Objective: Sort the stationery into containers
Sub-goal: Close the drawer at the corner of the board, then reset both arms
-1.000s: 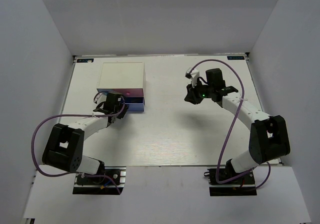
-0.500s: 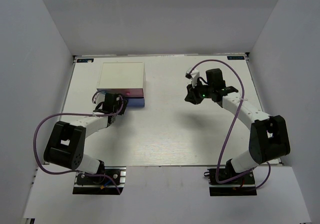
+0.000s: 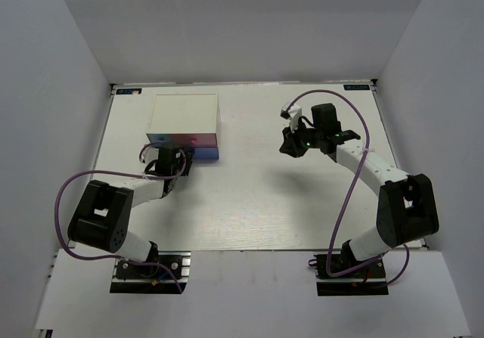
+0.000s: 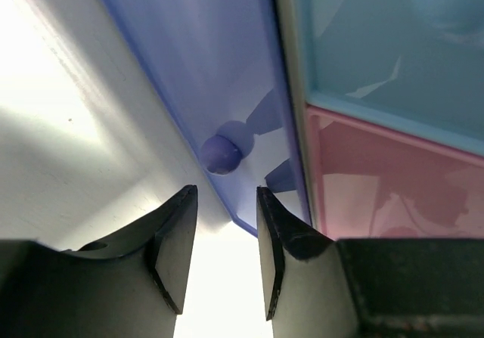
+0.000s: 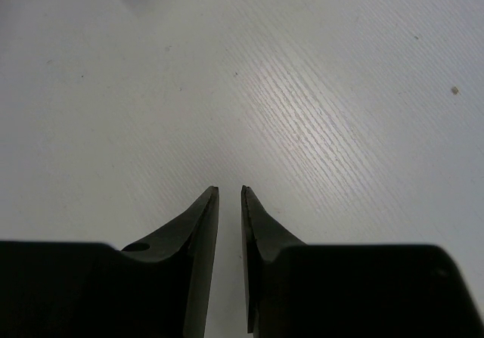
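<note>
at the far left of the table (image 3: pixel 257 202) the box of drawers (image 3: pixel 185 113) is sitting with its white top facing up and its fronts turned toward the near edge. the left gripper (image 3: pixel 172 158) is hanging low just in front of it, pointing at the near face. from the left wrist view its two fingers (image 4: pixel 172 247) are standing apart with a clear gap between them and nothing in that gap. just beyond the fingertips the round knob (image 4: pixel 221 154) of the darker blue front (image 4: pixel 197 66) is showing, close to the tips but not between them. beside that front the light blue front (image 4: pixel 393 43) and the pink front (image 4: pixel 386 190) are filling the right side of the view, all three seen at a steep angle. i cannot tell from here what is lying inside the drawers

over on the right half, well apart from the box, the right gripper (image 3: pixel 290 143) is hovering above bare tabletop, its arm reaching in from the near right with a purple cable (image 3: pixel 333 92) looping over it. in the right wrist view its jaws are sitting almost together, only a thin slit separating the tips, and they are gripping nothing; white wood-grained surface is lying beyond them
</note>
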Motion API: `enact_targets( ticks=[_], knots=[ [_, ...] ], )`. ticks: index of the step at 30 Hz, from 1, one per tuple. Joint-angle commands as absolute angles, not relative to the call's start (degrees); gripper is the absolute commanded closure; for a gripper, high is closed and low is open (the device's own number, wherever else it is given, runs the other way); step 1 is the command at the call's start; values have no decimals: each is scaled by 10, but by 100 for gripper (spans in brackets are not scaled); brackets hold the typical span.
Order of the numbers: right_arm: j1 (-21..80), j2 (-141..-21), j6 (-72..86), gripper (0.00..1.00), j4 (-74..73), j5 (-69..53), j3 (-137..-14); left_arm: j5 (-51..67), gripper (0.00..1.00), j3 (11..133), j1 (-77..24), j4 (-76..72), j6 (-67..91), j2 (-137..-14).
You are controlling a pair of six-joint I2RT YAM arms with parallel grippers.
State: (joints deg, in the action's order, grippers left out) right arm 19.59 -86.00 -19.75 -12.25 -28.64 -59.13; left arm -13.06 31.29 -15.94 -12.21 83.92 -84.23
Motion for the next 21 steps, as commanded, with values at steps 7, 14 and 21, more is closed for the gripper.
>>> enact_targets(
  ticks=[7,14,21],
  knots=[
    [194,-869,-205,76,-120,-288,-611,-124,52,299,-156,-132,858,-840],
    [195,-861,-207,70,-117,-285,-602,-88,61,256,-167,-36,841,-754],
    [195,-858,-205,10,-113,-285,-599,1,27,223,-167,27,669,-643]
  ],
)
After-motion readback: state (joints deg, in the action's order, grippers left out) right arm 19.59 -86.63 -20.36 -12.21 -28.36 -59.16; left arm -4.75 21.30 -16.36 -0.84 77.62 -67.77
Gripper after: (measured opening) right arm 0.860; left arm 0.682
